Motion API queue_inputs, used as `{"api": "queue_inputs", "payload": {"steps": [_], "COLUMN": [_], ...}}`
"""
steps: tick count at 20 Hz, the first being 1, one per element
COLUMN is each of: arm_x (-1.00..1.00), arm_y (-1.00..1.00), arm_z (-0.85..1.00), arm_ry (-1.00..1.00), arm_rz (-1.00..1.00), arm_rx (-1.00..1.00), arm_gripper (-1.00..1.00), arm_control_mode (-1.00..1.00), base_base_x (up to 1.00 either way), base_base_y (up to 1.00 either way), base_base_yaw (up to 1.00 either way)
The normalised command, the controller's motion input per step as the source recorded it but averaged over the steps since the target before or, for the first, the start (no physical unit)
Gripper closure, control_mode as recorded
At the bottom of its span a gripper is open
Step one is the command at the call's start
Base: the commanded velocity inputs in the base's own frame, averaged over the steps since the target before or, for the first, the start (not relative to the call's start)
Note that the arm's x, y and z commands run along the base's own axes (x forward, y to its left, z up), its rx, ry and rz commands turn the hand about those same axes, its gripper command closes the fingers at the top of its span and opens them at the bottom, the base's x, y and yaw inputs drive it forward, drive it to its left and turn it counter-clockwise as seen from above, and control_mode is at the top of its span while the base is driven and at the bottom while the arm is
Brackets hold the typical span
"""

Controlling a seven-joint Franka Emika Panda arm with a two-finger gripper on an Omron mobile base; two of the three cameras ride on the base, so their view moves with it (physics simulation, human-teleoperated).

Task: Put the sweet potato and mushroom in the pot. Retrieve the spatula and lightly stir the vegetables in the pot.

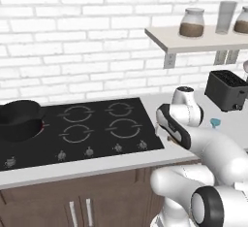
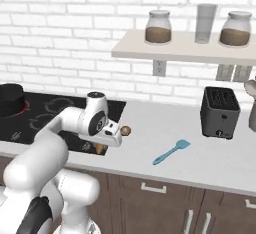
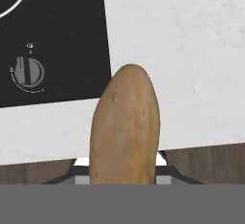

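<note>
My gripper (image 2: pixel 100 146) is shut on the sweet potato (image 3: pixel 125 127), an orange-tan lump hanging just above the counter's front edge beside the cooktop's right corner. From the right base view its lower end (image 2: pixel 100 148) pokes out under the hand. The mushroom (image 2: pixel 126 130), small and brown, lies on the counter just right of the hand. Further right lies the teal spatula (image 2: pixel 171 151), whose blade tip (image 1: pixel 215 122) peeks past the arm in the left base view. The black pot (image 1: pixel 19 119) sits on the cooktop's far left, also seen at the left edge (image 2: pixel 11 98) of the right base view.
The black cooktop (image 1: pixel 92 126) has four bare burners and front knobs (image 3: pixel 28 72). A black toaster (image 2: pixel 220 112) stands at the counter's back right. A wall shelf (image 2: pixel 180 50) above carries jars and a glass. Wooden cabinet fronts lie below the counter edge.
</note>
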Motion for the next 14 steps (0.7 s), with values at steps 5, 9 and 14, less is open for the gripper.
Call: {"api": "queue_inputs", "payload": {"steps": [5,9,14], "arm_x": [0.0,0.0,0.0], "arm_y": [0.0,0.0,0.0], "arm_z": [0.0,0.0,0.0], "arm_ry": [0.0,0.0,0.0], "arm_rz": [0.0,0.0,0.0], "arm_rx": [0.0,0.0,0.0], "arm_gripper": [1.0,1.0,1.0], "arm_control_mode": [1.0,1.0,1.0], "base_base_x": [-0.06,0.02,0.09], "base_base_y": [0.86,1.0,0.99], "base_base_yaw": [0.0,0.0,0.0]}}
